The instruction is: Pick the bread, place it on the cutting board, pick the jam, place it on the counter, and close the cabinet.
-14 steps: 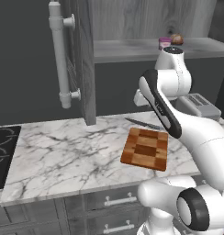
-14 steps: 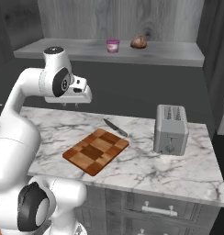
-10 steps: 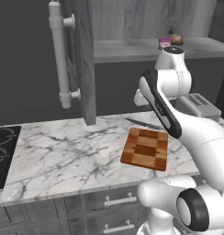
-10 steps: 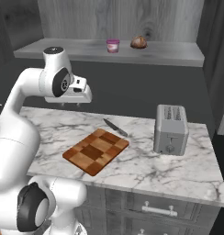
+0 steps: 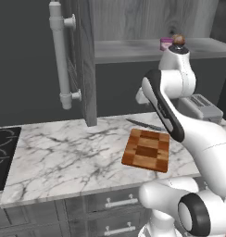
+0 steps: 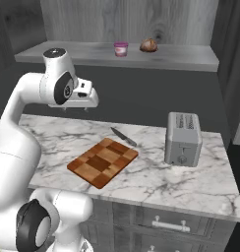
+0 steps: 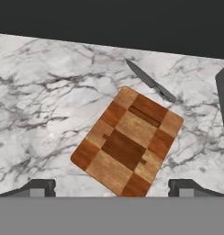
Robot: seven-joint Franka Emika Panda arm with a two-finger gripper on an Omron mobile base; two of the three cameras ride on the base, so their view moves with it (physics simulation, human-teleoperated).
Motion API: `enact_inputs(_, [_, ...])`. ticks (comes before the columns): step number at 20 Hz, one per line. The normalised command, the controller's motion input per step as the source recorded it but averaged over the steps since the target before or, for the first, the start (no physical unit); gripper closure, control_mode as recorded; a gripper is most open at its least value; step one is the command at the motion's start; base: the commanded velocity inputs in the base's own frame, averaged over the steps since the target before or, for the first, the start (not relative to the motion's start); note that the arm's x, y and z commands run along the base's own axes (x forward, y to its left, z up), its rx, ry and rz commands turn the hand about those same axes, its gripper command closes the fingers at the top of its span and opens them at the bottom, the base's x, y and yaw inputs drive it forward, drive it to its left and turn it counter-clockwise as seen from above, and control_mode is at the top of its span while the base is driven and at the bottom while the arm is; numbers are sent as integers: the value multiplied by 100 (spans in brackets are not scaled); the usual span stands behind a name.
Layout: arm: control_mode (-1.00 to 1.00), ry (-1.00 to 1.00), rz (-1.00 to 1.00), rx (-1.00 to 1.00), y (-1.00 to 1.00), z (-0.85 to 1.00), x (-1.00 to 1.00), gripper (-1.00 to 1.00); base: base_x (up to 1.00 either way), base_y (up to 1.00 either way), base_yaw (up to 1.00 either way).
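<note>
Movement since the earlier pictures: a slight shift of the arm; base and all objects match across both base views.

Gripper (image 7: 112,186): fingers set wide apart, holding nothing, poised high above the counter (image 5: 64,157) and looking down on the cutting board (image 7: 127,143).

Bread (image 6: 148,45): on the cabinet shelf (image 6: 191,56), just beside the jam (image 6: 121,48), well above and apart from the gripper.

Cutting board: flat on the counter, bare; knife (image 6: 123,137) lies just behind it, toaster (image 6: 182,139) to one side.

Cabinet (image 5: 84,60): door swung open, long bar handle (image 5: 59,53) facing out.

Step in hand, by judgement: the first, reaching for the bread; nothing of the task is done yet.

Next move calls for: raising the hand to shelf height, approaching the roll without nudging the jar, then closing on it.
</note>
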Motion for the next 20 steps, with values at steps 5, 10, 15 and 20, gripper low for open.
enact_inputs(5, [-100, -8, 0, 0, -14, 24, 0, -100, 0, 0, 0])
enact_inputs(10, [-100, -10, 0, 1, -26, 26, 0, -100, 0, 0, 0])
enact_inputs(15, [-100, -8, 0, 3, -24, 28, 0, -100, 0, 0, 0])
enact_inputs(20, [-100, -7, 0, 5, -23, 30, 0, -100, 0, 0, 0])
